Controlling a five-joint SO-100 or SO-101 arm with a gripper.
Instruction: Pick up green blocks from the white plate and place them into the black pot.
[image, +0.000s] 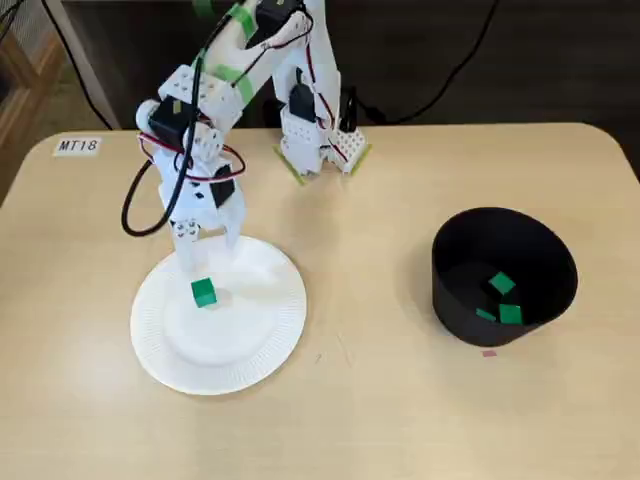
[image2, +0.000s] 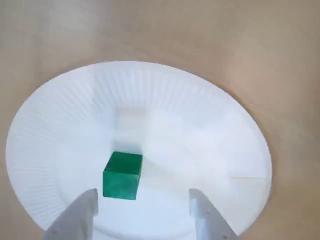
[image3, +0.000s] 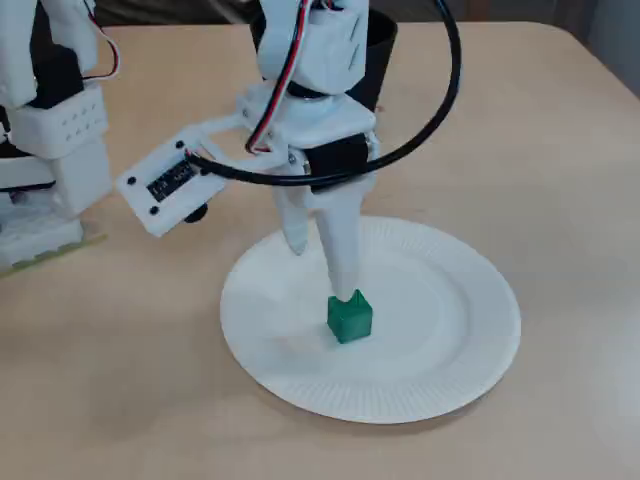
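A pale wooden table (image: 380, 420) with rounded corners fills a fixed view. A white label (image: 77, 146) reading MT18 lies at its ten o'clock corner; a tiny pink mark (image: 489, 353) sits toward four o'clock

White arm (image: 215, 90) is bent over forward, pincer (image: 208, 250) pointing pretty much straight down. Its jaws are spread wide, and both fingers (image2: 80, 215) poke in at the wrist view's bottom edge.
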